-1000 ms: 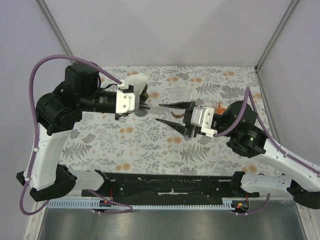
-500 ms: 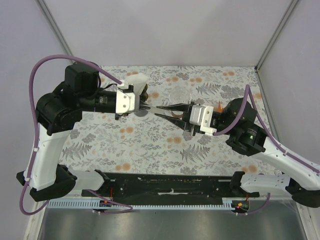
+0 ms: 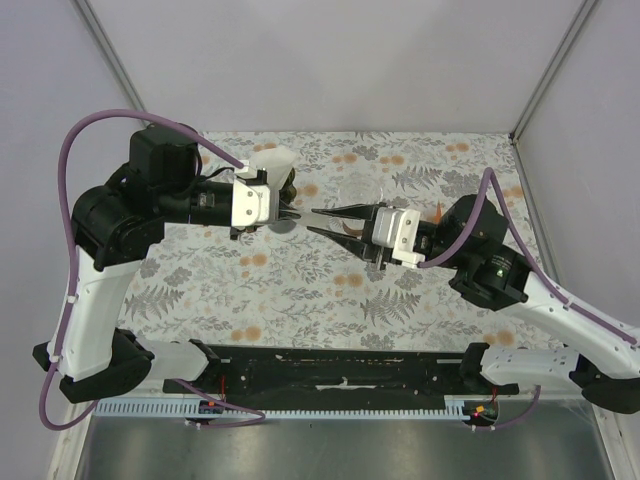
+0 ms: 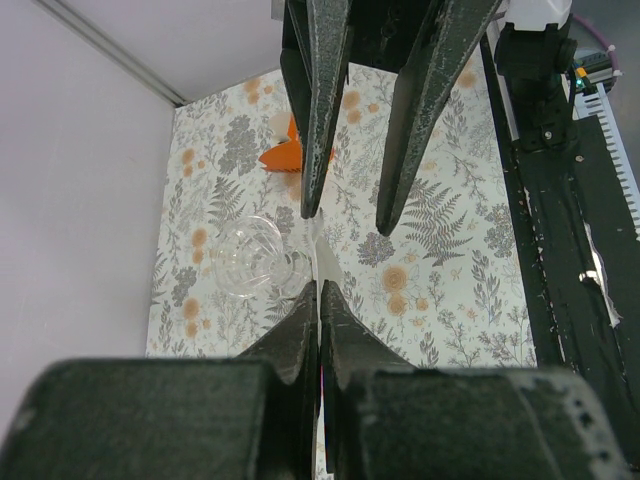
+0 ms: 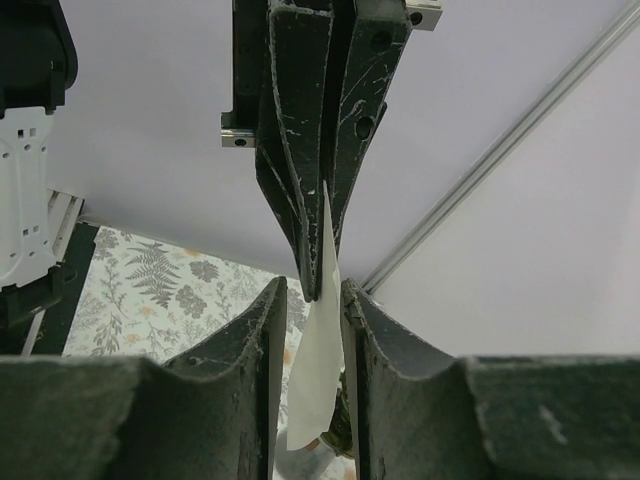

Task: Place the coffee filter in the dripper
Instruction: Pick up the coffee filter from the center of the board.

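The right pincer has stayed almost in place since a second ago, and its fingers have drawn in from a wide spread to a narrower gap. The left arm has not shifted.

Both pincers meet tip to tip above the middle of the bench. The left one is fully closed on the filter, a thin white sheet pinched near its upper edge and hanging below the closed tips in the right wrist view. The right pincer is part open, one finger on each side of that sheet. From the left wrist its two tips stand clearly apart, with the filter seen edge-on just below the tip nearer the dripper. Whether that finger touches the paper I cannot tell; the other is clear of it.

The dripper, a clear glass cone, stands on the bench just behind the right pincer's fingers, apart from the filter. A small orange piece lies on the bench to the dripper's right, beside the right wrist. A white object sits at the far side of the bench behind the left wrist.
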`<state>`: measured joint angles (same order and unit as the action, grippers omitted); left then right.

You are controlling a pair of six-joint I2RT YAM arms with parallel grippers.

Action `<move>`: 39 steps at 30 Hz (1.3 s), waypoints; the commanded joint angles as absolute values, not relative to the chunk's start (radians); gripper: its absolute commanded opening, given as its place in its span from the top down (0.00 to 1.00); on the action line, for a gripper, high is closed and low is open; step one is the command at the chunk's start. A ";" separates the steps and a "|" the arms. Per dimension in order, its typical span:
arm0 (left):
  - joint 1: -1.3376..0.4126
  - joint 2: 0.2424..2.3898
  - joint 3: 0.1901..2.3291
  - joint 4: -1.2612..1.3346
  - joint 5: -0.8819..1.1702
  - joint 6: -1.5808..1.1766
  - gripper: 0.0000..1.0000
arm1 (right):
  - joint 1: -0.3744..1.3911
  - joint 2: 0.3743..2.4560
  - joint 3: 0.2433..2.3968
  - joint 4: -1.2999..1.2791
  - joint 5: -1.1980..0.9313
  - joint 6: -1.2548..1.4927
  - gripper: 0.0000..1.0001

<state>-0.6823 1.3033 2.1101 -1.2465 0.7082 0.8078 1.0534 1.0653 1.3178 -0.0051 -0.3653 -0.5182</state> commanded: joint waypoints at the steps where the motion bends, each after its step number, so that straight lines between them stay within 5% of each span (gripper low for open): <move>1: -0.687 1.292 2.125 -1.213 0.718 0.784 0.98 | 1.057 1.074 1.371 0.002 -0.383 -0.518 0.68; 13: -0.687 1.289 2.123 -1.212 0.721 0.779 0.98 | 1.058 1.106 1.394 -0.044 -0.348 -0.537 0.77; 32: -0.687 1.293 2.125 -1.213 0.727 0.779 0.98 | 1.057 1.112 1.417 -0.046 -0.310 -0.577 0.73; 39: -0.689 1.295 2.129 -1.215 0.727 0.781 0.98 | 1.058 1.121 1.430 -0.067 -0.316 -0.583 0.79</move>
<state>-0.6827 1.3033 2.1101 -1.2465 0.7086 0.8047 1.0546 1.1141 1.3811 -0.0677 -0.3168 -0.5739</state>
